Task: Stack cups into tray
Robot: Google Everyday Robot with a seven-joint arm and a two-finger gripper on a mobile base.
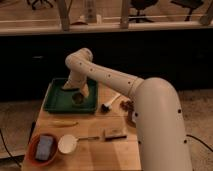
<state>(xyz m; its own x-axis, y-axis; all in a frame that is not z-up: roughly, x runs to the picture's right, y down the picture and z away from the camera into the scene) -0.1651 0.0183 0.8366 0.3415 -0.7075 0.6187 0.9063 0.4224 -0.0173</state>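
**Figure. Table scene during cup stacking, read from the front edge to the back.**

1. Front edge of the wooden table (92, 156): an orange bowl (31, 151) holds a blue-grey object (44, 146). Touching or just beside the bowl is a white round vessel (67, 144), with a thin handle pointing right. Hazard: if this vessel is one of the cups to be fetched, it sits near the table's edge and close against the bowl. A glancing approach could push it off the table or jam it into the bowl.

2. Middle of the table: a yellow elongated item (62, 122) and a small block (115, 133) lie between the front row and the tray; a white-handled brush lies to the right of the tray. Hazard: a low sweep by the arm (107, 76) between tray and front row could knock the yellow item or the block.

3. Back left of the table: the dark green tray (52, 102) lies flat near the far left corner. The gripper (79, 95) is up above the tray's right half, wrist pointing down. A dark round object (77, 99), possibly a cup, sits below its tip.
   - The gripper is spread, not closed or clamped on that object; contact cannot be confirmed.
   - Hazard: a release from a tilt, or a lift while caught on the object, could tip it over or drag the light tray sideways.
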